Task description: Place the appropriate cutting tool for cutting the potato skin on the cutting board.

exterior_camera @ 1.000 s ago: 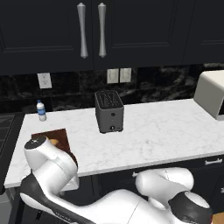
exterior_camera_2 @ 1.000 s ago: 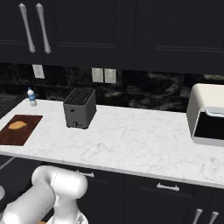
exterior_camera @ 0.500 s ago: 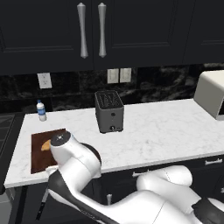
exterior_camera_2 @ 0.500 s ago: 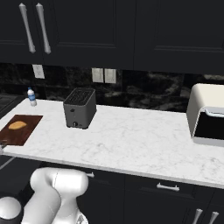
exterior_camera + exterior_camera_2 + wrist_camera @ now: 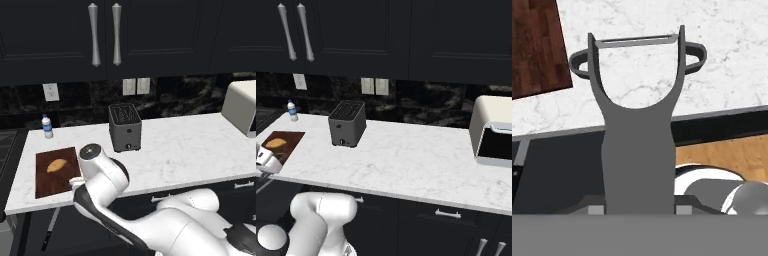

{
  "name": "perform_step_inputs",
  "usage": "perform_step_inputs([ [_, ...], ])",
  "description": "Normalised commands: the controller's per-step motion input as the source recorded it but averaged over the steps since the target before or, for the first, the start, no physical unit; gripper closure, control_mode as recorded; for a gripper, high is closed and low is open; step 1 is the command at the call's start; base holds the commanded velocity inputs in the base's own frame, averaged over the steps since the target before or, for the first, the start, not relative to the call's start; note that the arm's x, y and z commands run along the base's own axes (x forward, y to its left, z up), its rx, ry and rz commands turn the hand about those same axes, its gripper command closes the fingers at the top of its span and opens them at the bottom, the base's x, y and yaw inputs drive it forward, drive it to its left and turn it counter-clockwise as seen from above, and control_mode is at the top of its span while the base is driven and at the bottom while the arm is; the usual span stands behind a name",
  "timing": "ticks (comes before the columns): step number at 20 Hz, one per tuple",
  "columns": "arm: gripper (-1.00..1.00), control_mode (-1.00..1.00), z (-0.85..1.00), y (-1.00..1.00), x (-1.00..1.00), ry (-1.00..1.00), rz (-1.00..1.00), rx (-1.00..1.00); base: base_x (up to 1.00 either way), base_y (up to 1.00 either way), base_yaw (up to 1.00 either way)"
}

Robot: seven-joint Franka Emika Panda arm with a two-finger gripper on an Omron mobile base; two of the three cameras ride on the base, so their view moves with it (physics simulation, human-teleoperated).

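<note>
Grey metal peeler (image 5: pixel 638 130) clamped by its handle between the fingers of the gripper (image 5: pixel 639 210), forked head up and blade bar across the top in the hand view. Held out past the front edge of the white marble counter (image 5: pixel 190 150), above the dark cabinet fronts, not yet over the reddish-brown wooden cutting board (image 5: pixel 56 171). Board corner visible upper left in hand view, near the peeler's head but apart from it. Golden potato (image 5: pixel 56 165) lying on the board, toward its back half, so free wood toward the front edge. Likely light, rigid, smooth metal; prone to twisting in a narrow pinch, so a hold on the flat straight handle, as now, looks best, well away from the thin blade bar. Head wide and open, poor spot for gripping. Next move by judgement: carry up and over the counter edge toward the board, lower flat onto bare wood beside the potato, then release. Risk: clipping the counter lip, or nudging the potato. Toaster (image 5: pixel 125 127) and small water bottle (image 5: pixel 47 126) standing further back on the counter, well apart from the board's front.
</note>
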Motion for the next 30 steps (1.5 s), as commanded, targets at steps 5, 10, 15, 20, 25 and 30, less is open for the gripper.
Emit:
perform_step_inputs([
  [5, 1.0, -1.0, 0.74, 0.45, 1.0, 0.0, -0.2, -0.06, 0.0, 0.0, 0.0],
  [10, 1.0, -1.0, 0.76, 0.59, 1.0, 0.0, -0.19, -0.05, 0.0, 0.0, 0.0],
  [15, 1.0, -1.0, 0.16, 0.25, 0.24, -0.03, -0.05, -0.01, 0.0, 0.0, 0.0],
  [20, 1.0, -1.0, -0.29, 0.71, 0.16, 0.08, 0.04, -0.01, 0.0, 0.0, 0.0],
  [25, 1.0, -1.0, -0.17, 0.37, 0.14, 0.02, 0.03, -0.01, 0.0, 0.0, 0.0],
  [30, 1.0, -1.0, -0.33, 0.0, 0.23, -0.08, 0.0, 0.0, 0.0, 0.0, 0.0],
])
